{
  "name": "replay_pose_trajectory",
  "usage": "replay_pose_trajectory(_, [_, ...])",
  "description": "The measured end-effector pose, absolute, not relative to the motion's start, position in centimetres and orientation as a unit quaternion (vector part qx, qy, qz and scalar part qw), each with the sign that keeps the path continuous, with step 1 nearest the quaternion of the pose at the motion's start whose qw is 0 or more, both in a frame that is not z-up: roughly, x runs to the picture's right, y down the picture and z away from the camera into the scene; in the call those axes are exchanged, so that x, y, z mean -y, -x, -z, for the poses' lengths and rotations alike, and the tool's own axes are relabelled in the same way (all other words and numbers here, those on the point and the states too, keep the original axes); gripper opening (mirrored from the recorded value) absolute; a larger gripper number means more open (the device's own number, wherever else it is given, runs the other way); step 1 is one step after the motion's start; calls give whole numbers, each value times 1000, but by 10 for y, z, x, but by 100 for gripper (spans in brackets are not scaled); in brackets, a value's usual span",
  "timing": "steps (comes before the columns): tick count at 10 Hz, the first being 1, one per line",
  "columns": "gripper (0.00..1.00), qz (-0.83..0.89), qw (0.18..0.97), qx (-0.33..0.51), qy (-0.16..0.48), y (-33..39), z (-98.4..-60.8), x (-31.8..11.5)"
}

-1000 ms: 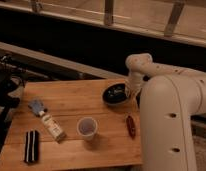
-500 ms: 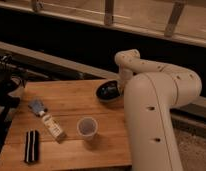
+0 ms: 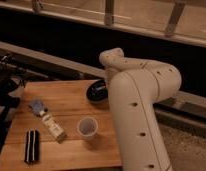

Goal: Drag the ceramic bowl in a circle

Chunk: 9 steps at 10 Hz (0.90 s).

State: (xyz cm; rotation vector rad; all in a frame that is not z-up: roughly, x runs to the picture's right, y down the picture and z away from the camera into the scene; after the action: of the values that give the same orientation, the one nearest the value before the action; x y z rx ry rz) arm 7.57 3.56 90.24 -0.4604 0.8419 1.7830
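Ceramic bowl [image 3: 97, 92]: glossy navy-black, pale glint inside. Gripper: hidden behind cream-white arm [image 3: 138, 100] at bowl's right edge. Tabletop [image 3: 71, 107]: warm honey-brown wood. Cup [image 3: 87, 127]: translucent white. Small bottle [image 3: 52, 125]: off-white, with blue-grey top [image 3: 37, 105]. Flat object [image 3: 31, 146] at front left: black with pale stripes.

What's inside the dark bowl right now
Only the bowl's left part shows, with a light glint on its dark inside and nothing visible in it. The arm covers its right side, and the claw is hidden there too, so anything in that part can't be seen.
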Motion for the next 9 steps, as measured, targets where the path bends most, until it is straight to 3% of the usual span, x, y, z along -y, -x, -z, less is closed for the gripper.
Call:
replay_pose_trajectory(6, [4, -734, 535, -347, 234, -38, -875, -61])
replay_pose_trajectory(9, [4, -758, 500, -356, 221, -72, -862, -70])
